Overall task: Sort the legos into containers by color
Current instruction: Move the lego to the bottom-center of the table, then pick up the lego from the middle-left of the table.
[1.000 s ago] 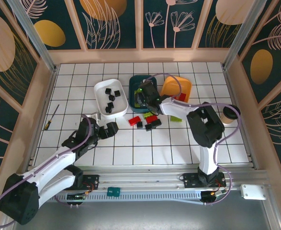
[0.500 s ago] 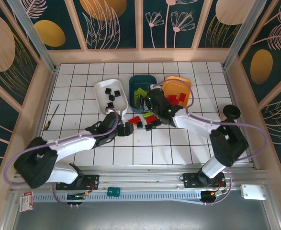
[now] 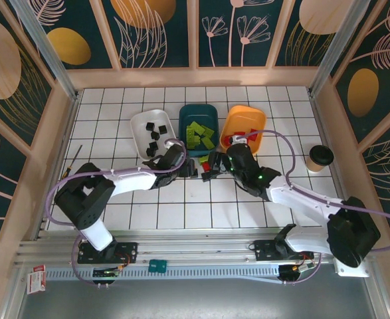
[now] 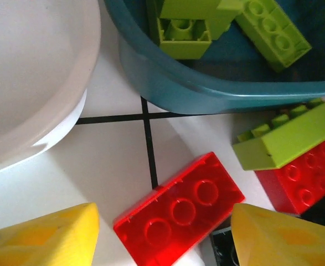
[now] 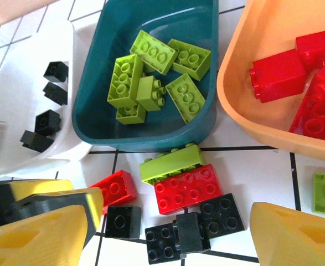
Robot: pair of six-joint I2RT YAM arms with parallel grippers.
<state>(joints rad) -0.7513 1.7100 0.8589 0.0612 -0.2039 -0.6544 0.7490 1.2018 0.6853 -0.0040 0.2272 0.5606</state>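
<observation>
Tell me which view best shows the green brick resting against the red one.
Right wrist: the green brick shows whole, against the red brick. Left wrist crops its end; top external leaves it too small to judge.

Bright, even light, soft faint shadows, white bin [image 4: 29, 66] nearly washed out, near yellow fingers [image 5: 35, 235] blurred

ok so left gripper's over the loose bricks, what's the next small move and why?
Probably lower the left gripper straight down and close on the red oblong brick. Its open fingers sit either side of that brick, which lies flat on the table beside the teal bin, nothing stacked on it. The orange bin holds red bricks.
</observation>
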